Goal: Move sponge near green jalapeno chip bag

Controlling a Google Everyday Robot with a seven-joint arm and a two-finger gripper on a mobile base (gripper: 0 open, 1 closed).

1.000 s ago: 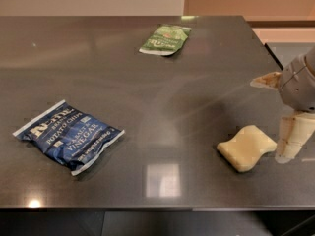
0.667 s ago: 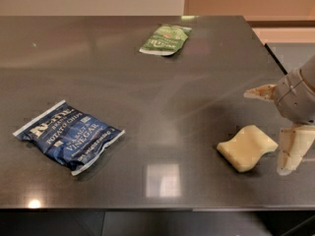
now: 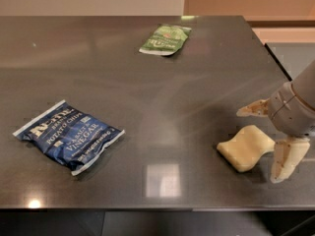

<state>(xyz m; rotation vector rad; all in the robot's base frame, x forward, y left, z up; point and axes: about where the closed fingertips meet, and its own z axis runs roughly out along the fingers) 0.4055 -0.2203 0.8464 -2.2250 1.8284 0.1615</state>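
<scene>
The pale yellow sponge (image 3: 245, 147) lies flat on the dark table (image 3: 147, 73) near its front right corner. The green jalapeno chip bag (image 3: 164, 39) lies flat far off at the back middle of the table. My gripper (image 3: 263, 142) is at the right edge, low over the table, open, with one cream finger (image 3: 253, 110) behind the sponge and the other finger (image 3: 287, 160) in front and to the right of it. The sponge's right end sits between the fingers, not gripped.
A larger dark blue salt and vinegar chip bag (image 3: 68, 135) lies at the front left. The table's right edge runs just behind my arm (image 3: 300, 104). The front edge is close below the sponge.
My gripper has shifted a little down and left, its fingers now straddling the sponge's right end. The sponge and both bags have not moved.
</scene>
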